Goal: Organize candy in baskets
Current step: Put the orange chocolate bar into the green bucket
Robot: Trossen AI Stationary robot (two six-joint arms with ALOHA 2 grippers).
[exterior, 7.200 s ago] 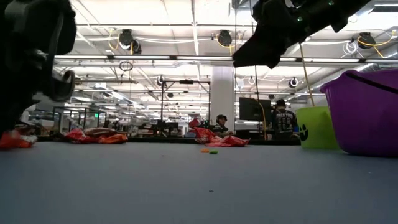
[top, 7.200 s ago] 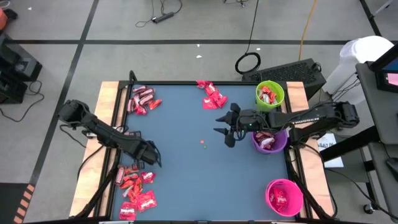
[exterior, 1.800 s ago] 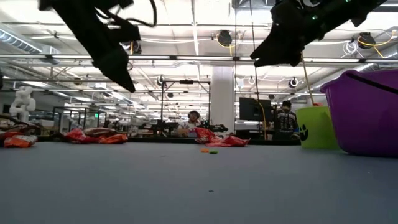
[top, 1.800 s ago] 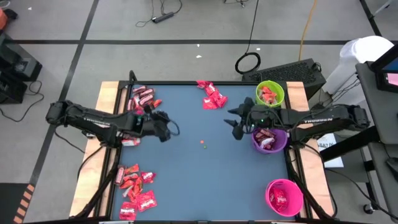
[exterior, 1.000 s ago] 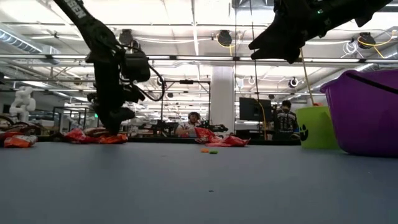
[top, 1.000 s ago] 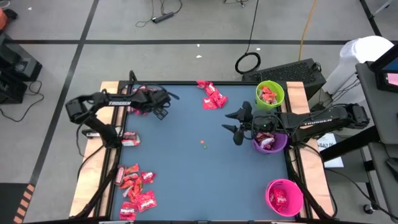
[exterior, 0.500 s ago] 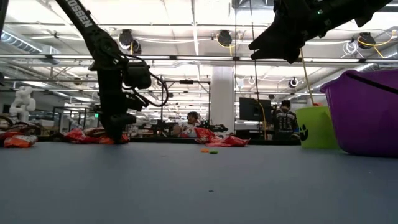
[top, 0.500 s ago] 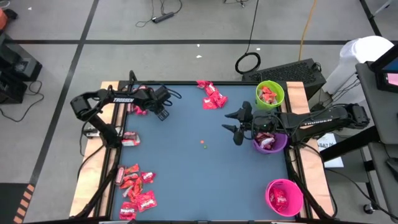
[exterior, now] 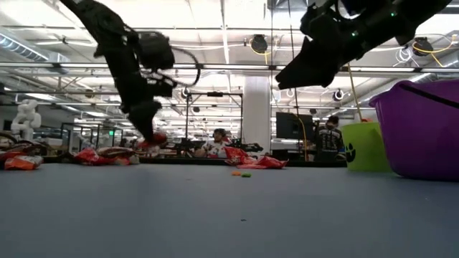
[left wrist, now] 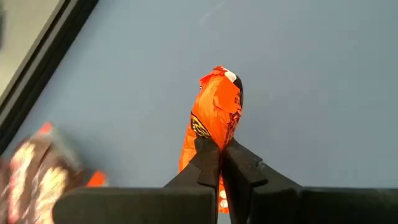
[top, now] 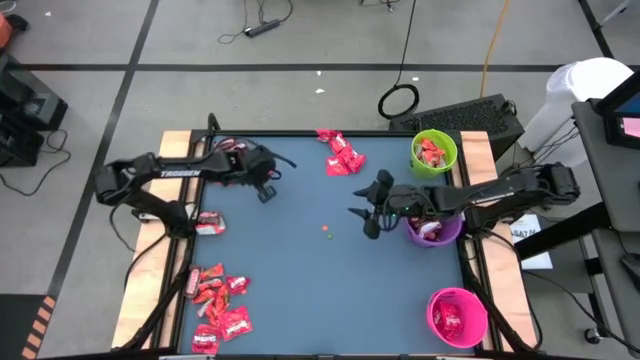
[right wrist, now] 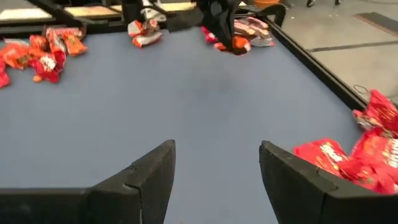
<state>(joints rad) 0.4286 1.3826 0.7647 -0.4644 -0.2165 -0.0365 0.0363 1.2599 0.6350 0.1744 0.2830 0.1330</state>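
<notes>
- Now, on the desk's (top: 300,260) left side, two candy piles are lying untouched: one (top: 217,307) at the near-left corner and one (top: 226,152) at the far-left edge, partly under the left arm.
- Just right of the far-left pile, the left gripper (top: 266,190) is hanging above the desk, clenched on one orange-red candy (left wrist: 214,121); the low view is showing that piece (exterior: 152,139) clear of the surface.
- That wrapper is looking thin, crinkly and light, so it should weigh almost nothing but could slip or twist. The pinch is sitting near the middle, with about half of the piece sticking out past the fingertips; a grip nearer one end would probably be less safe.
- Near the centre, a few tiny loose dots (top: 327,232) are lying on the desk, and a third pile (top: 341,153) is sitting by the far edge.
- Further right, the right gripper (top: 364,212) is hovering over bare desk, released and carrying nothing, its fingers (right wrist: 146,180) spread wide.
- Along the right edge, three baskets are waiting: green (top: 434,150) farthest, purple (top: 433,226) in the middle under the right arm, pink (top: 457,316) nearest, each already containing some candy.
</notes>
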